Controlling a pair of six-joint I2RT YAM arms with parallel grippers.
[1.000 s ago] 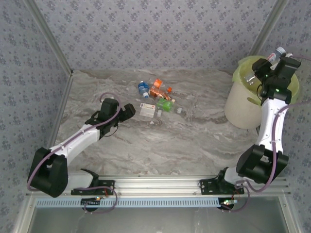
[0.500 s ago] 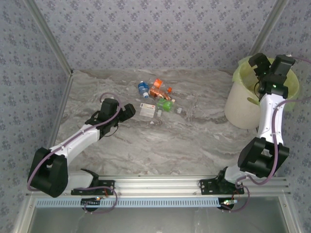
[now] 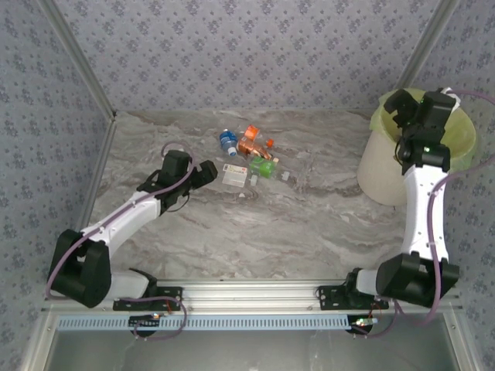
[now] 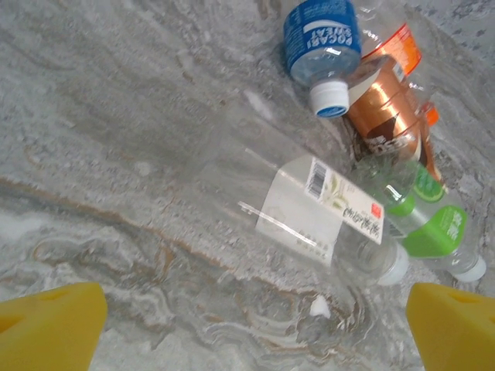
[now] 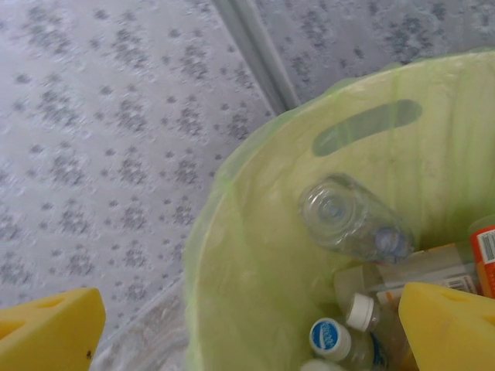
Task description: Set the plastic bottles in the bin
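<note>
Marble-veined worktop (image 3: 309,224) under everything, grey and tan. At 2 o'clock on it, the cream bin (image 3: 377,171) with its lime-green liner (image 5: 247,255), already holding several plastic bottles (image 5: 352,220): a clear one against the wall, a blue-capped one (image 5: 331,338) lower down.

Over the bin mouth, the right end effector (image 3: 420,108), yellow fingers (image 5: 50,328) spread wide, nothing between them. Reads as an emptied grasp, that delivery done.

Near 10 o'clock of the worktop's middle, the left end effector (image 3: 207,176), likewise spread and empty (image 4: 251,332). Aimed at the loose heap (image 3: 251,154) lying around 12 o'clock, close but not touching.

Nearest in its path, the white-label bottle (image 4: 321,212), flat on its side. Just beyond, touching or nearly so, the green-label bottle (image 4: 433,228). Then the copper-orange bottle (image 4: 383,116), crushed-looking, and farthest the orange-label bottle (image 4: 321,35). A small white scrap (image 4: 317,308) in front; cannot tell what.

Step in hand, by the look of it: reaching for the next pickup on the left side.

Next move calls for easing forward and down until the fingers straddle the white-label bottle across its narrow body, clear of the green one beside it. Then a gentle close, since thin clear plastic probably buckles and slips. After that, a long carry to 2 o'clock.
</note>
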